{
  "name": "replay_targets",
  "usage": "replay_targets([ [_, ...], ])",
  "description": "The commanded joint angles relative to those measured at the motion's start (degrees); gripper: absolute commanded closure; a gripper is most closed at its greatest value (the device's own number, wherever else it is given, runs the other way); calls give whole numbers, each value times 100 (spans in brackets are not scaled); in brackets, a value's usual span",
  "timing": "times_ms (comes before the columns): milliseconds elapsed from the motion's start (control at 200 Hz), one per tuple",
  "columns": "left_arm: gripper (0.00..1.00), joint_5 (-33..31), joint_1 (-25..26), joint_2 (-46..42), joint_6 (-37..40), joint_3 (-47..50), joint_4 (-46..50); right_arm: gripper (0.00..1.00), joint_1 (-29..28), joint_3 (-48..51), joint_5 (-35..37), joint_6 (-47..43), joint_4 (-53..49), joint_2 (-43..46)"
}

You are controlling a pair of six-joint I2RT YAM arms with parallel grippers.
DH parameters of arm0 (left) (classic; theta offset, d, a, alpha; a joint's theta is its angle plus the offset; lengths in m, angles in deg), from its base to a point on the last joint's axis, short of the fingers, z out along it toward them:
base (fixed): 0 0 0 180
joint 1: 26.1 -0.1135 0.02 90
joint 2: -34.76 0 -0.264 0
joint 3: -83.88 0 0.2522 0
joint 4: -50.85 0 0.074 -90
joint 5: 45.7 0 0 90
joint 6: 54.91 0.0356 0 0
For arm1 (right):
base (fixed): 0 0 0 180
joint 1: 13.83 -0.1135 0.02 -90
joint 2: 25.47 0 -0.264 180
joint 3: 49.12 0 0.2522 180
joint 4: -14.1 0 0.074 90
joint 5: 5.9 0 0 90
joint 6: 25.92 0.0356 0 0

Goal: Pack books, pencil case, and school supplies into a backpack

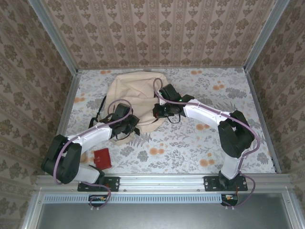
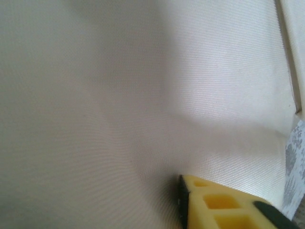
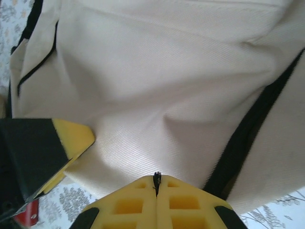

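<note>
Backpack lies flat on the bench, at the middle toward the far wall, black trim showing along its sides. Right claw is at the backpack's right edge. In the right wrist view its yellow fingers are pressed fully together, and a small black piece sticks up where their tips meet, consistent with a pinch on it. Left claw sits at the backpack's near-left corner, over the canvas. The left wrist view gives one yellow finger against the cloth and not its partner, so its opening cannot be told, nor whether it holds anything. Red item lies on the bench beside the left arm's base, well apart from the backpack.
</note>
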Motion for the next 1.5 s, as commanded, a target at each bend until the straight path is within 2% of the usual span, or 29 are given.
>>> replay_targets([
  [0,82,-301,0,-101,88,-20,225,100,0,34,800,-111,-396,252],
  [105,100,-373,-29,-218,195,92,550,100,42,-23,1392,-92,-659,169],
  [415,100,-240,-184,-624,370,452,906,100,398,-413,2275,184,-518,-375],
  [730,100,-4,-392,-871,599,606,1053,100,624,-963,2367,482,-722,-941],
  [955,100,58,-532,-1022,810,630,1203,100,650,-1134,2548,396,-880,-970],
  [985,100,72,-743,-1065,843,647,1229,100,659,-1137,2619,405,-884,-957],
  [1105,100,61,-921,-1217,988,650,1391,100,749,-1222,2902,486,-1211,-965],
  [1390,100,204,-1171,-971,1493,378,1361,100,679,-679,2148,423,-944,-548],
  [1495,100,329,-1411,-838,1622,375,1288,100,695,-550,2636,429,-998,-519],
])
